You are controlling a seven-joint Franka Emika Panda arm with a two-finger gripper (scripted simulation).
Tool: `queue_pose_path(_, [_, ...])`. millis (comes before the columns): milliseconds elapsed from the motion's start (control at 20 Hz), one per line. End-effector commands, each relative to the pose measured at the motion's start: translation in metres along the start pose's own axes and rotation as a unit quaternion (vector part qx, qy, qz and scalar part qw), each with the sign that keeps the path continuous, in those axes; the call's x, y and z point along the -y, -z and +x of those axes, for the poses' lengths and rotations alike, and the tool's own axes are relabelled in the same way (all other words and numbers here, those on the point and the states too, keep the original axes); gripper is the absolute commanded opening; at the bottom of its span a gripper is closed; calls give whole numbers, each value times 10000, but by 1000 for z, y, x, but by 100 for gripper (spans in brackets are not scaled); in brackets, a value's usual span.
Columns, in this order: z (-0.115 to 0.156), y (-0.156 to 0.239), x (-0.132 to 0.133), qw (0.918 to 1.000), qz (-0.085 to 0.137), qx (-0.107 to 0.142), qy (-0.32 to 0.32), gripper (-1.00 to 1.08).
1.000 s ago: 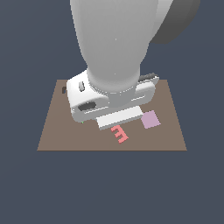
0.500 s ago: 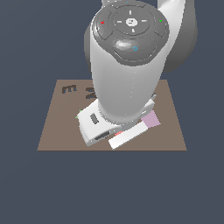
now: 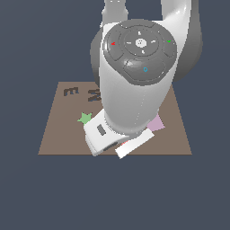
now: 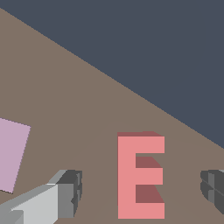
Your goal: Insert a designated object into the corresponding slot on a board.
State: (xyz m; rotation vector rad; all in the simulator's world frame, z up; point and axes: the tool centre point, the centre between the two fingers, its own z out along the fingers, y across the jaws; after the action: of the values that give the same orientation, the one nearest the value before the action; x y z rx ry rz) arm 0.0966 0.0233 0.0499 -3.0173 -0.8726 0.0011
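Note:
The salmon-red E block (image 4: pixel 139 177) lies flat on the brown board (image 4: pixel 65 96) in the wrist view. My gripper (image 4: pixel 142 190) is open, one finger (image 4: pixel 70 192) on one side of the E and the other finger (image 4: pixel 212 188) on the opposite side, neither touching it. In the exterior view the arm hides the E block and the fingers. The dark E-shaped slot (image 3: pixel 70 91) shows near the board's (image 3: pixel 54 134) far corner on the exterior view's left.
A dark M-shaped recess (image 3: pixel 94 95) lies beside the E slot, partly hidden by the arm. A green star (image 3: pixel 84 118) and a pink square (image 3: pixel 156 123) (image 4: pixel 12 155) rest on the board. The board's edge (image 4: pixel 131 89) runs close in front of the E block.
The arm has swung and lowered over the board's front, covering the E block that showed a second ago. The slot and the green star have come into sight.

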Motion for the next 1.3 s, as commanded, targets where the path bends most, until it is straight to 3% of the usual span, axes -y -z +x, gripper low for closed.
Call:
queue_pose_path(0, [0,-1,0,10000,-1,-1,-1,100])
queue_pose_path(400, [1,-20,0,10000,-4,-2,16,100])
queue_pose_path(450, [1,-20,0,10000,-4,-2,16,-100])
queue_pose_path(1250, [0,-17,0,10000,-2,1,19,-100])
